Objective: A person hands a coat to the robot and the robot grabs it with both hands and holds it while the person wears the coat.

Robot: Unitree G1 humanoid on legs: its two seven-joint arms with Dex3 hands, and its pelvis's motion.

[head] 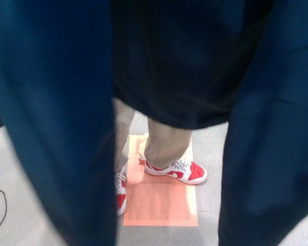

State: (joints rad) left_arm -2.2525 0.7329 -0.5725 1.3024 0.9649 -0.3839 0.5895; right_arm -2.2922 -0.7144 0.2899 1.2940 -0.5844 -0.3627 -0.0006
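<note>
I see neither of the robot's hands, so I cannot tell their grasp. The dark blue coat (56, 128) hangs from 9 to 3 o'clock. At 6 o'clock, the person's red-and-white sneaker (177, 170) stands on an orange floor mat (161, 202).

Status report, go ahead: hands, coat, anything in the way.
Both hands out of view. Dark blue coat hangs across the frame. Person's leg and red-and-white shoe on the orange floor mark. Coat blocks most of the view.

No text, label, brand name or number can be read anywhere on the coat (51, 102), the sneakers (177, 171) or the floor (208, 148).
</note>
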